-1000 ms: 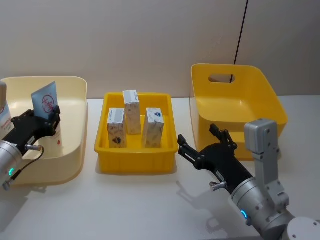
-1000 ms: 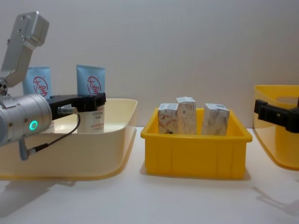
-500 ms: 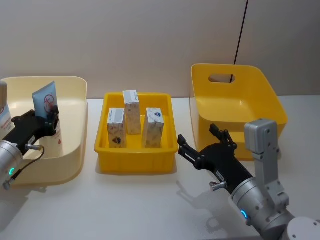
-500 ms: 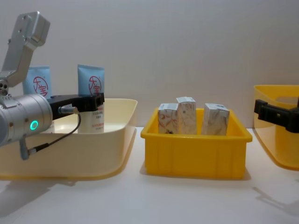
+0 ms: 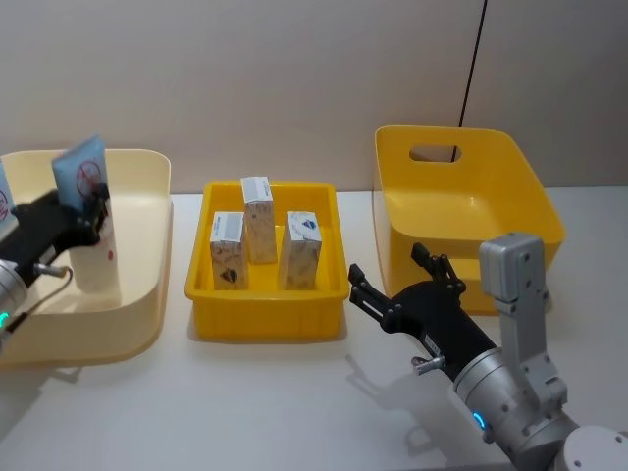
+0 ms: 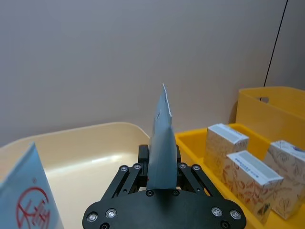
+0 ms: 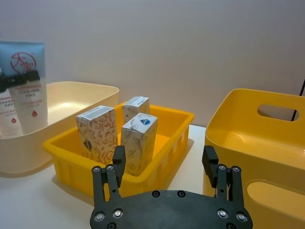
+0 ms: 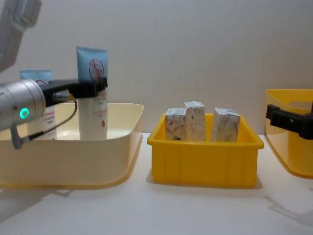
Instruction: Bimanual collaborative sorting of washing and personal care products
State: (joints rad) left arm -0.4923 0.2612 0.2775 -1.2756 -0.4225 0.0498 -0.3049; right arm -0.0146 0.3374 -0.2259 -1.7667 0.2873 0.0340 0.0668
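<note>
Tall light-blue squeeze tube with red round logo (image 8: 92,117), pinched upright by left gripper (image 5: 95,210) in cream plastic bin (image 8: 98,161); right gripper (image 5: 385,270) spread wide near yellow plastic tray (image 5: 265,322) holding three marbled white cartons (image 5: 260,224).

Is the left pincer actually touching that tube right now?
Touching. The left wrist view shows the tube pinched between both fingers of the left pincer, with no gap on either side.
</note>
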